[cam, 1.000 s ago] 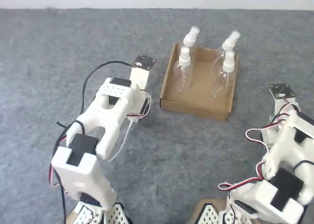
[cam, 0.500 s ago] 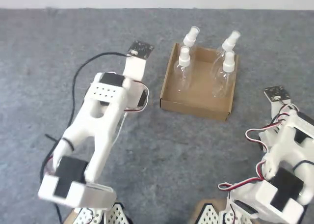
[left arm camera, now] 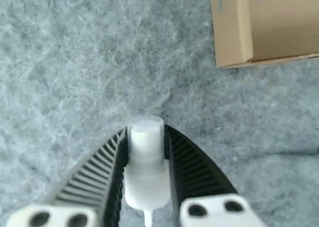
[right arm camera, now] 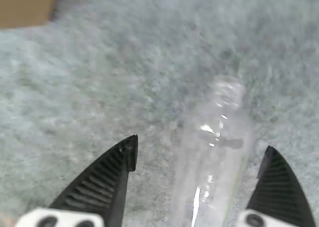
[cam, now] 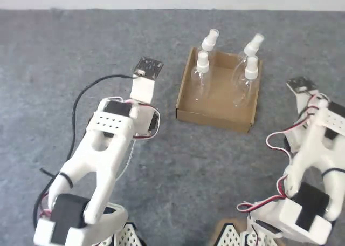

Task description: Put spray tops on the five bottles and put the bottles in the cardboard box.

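Overall, table [cam: 54, 52]: grey felt, spanning the high view from edge to edge.
left arm [cam: 108, 149]: white, rising from the lower left of the high view toward the upper centre.
right arm [cam: 315, 149]: white, along the right edge of the high view, from lower right to mid right.
cardboard box [cam: 213, 116]: open-topped, upper centre-right of the high view, between the two wrists.
capped bottles [cam: 200, 79]: four clear ones with white spray heads, inside the cardboard box, two by its left wall and two by its right.
fifth bottle [right arm camera: 219, 117]: clear, lying on the felt below the right arm's wrist.
right gripper [right arm camera: 201, 147]: jaws wide apart, one on either side of the fifth bottle, gripping nothing.
left gripper [left arm camera: 144, 132]: jaws clamped on the spray top, over bare felt near a corner of the cardboard box.
spray top [left arm camera: 145, 162]: white, squeezed between the black ribbed fingers, its round cap poking past their tips.
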Robot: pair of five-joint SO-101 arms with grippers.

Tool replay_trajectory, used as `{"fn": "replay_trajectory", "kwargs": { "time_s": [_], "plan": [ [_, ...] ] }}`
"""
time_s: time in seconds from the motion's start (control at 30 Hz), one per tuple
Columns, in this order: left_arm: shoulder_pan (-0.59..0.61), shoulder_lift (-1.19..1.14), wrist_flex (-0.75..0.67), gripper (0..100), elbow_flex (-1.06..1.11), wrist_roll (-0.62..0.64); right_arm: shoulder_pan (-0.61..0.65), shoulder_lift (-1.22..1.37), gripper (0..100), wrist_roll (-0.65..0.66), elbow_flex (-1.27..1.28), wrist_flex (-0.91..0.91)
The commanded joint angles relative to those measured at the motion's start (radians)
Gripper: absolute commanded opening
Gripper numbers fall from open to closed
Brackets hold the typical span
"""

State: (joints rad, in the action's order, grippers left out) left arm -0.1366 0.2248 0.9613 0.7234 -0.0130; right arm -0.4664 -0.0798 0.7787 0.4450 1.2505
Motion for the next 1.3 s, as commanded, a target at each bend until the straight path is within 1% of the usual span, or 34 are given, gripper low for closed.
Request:
{"fn": "replay_trajectory", "kwargs": {
  "time_s": [0.0, 0.1, 0.3, 0.4, 0.5, 0.67, 0.77, 0.9, 1.03, 1.17, 1.27],
  "plan": [
    [0.006, 0.058, -0.049, 1, 0.016, 0.005, 0.021, -0.013, 28.5, -0.023, -0.068, -0.01],
    [0.006, 0.058, -0.052, 1, 0.016, 0.005, 0.019, 0.03, 28.7, -0.014, -0.083, -0.015],
    [0.006, 0.057, -0.051, 1, 0.018, 0.008, -0.042, 0.202, 28.6, -0.006, -0.212, -0.004],
    [0.006, 0.057, -0.052, 1, 0.018, 0.008, -0.058, 0.268, 28.5, 0.026, -0.242, -0.007],
    [0.006, 0.057, -0.052, 1, 0.018, 0.008, -0.064, 0.32, 27.9, 0.025, -0.275, -0.005],
    [0.006, 0.057, -0.052, 1, 0.018, 0.009, -0.068, 0.346, 14.7, 0.023, -0.285, -0.005],
    [0.002, 0.057, -0.052, 1, 0.018, 0.012, -0.07, 0.346, 9.3, 0.023, -0.284, -0.004],
    [0.0, 0.066, -0.054, 1, 0.038, 0.095, -0.07, 0.344, 0.6, 0.028, -0.284, -0.004],
    [0.002, 0.066, -0.055, 1, 0.05, 0.101, -0.065, 0.343, 0.4, 0.026, -0.285, 0.028],
    [0.002, 0.066, -0.103, 1, 0.074, 0.101, -0.062, 0.337, 0.5, 0.023, -0.285, 0.065],
    [-0.002, 0.066, -0.129, 1, 0.09, 0.101, -0.07, 0.283, 0.5, 0.023, -0.276, 0.068]
  ]
}}
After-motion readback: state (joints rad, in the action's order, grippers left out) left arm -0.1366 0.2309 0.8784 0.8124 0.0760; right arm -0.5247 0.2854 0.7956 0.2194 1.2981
